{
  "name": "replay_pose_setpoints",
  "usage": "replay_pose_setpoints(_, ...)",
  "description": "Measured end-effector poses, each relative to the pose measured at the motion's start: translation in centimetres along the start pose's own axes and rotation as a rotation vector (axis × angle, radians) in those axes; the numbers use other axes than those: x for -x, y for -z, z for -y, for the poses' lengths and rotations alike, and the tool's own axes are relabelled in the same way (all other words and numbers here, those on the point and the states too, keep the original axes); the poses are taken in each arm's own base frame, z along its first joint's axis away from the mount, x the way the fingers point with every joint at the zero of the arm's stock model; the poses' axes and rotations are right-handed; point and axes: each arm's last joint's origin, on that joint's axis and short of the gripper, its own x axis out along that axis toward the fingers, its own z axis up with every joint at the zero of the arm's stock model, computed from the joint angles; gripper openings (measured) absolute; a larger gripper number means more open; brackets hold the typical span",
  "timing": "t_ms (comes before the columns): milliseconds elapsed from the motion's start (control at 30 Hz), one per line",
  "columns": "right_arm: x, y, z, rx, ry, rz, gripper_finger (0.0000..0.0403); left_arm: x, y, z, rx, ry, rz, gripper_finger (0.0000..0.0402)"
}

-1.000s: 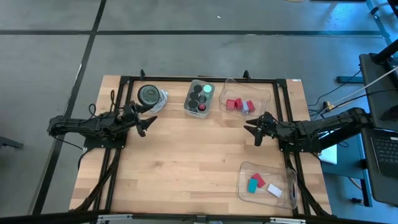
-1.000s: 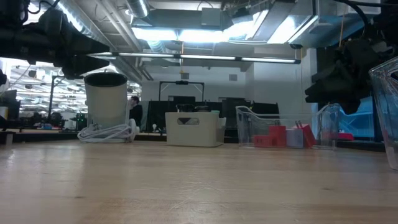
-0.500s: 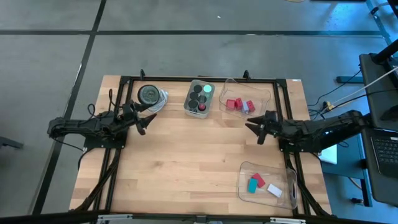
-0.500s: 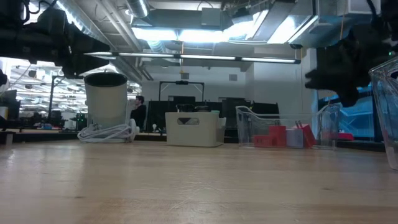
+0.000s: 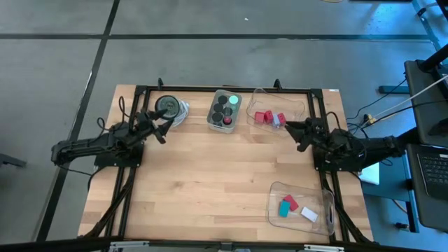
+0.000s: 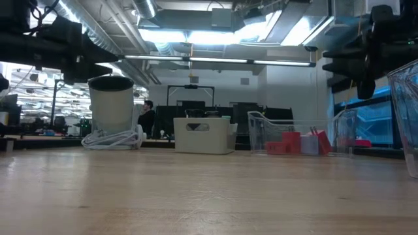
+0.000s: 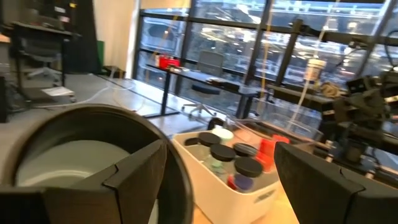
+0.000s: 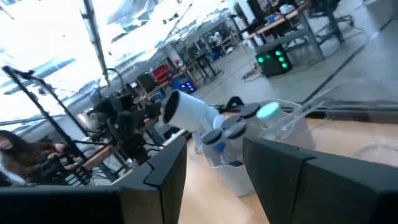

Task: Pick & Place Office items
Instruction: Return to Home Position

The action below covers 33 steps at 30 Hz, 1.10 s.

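Left gripper (image 5: pixel 165 127), right gripper (image 5: pixel 292 133) aloft; near tray (image 5: pixel 311 194): 3 blocks (image 5: pixel 290 203) (teal, red, white).

In the high view the light is soft and even: the wooden table (image 5: pixel 210 182) is bright, and the shadows on it are weak. In the low view the long ceiling lamps (image 6: pixel 215 34) glare, so the left arm (image 6: pixel 46 46) and the right arm (image 6: pixel 366 55) stand as black shapes, and the near table surface is out of focus. In the left wrist view daylight comes through big windows (image 7: pixel 249 37); the left gripper (image 7: pixel 221 165) is dark and blurred. The right wrist view is washed out by strong light and smeared.
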Motion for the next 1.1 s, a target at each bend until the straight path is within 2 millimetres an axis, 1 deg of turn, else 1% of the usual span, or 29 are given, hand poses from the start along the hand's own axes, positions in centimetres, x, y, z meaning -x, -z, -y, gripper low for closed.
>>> replay_pose_setpoints(233,-0.13,0.05,0.27,0.012,0.03,0.001,0.0161,-0.15,-0.09,-0.45,-0.004,-0.051,0.012,0.0296)
replay_pose_setpoints(1100,-0.12,0.03,0.26,0.011,0.029,0.002,0.0161,-0.15,-0.09,-0.44,-0.004,-0.049,0.011,0.0296)
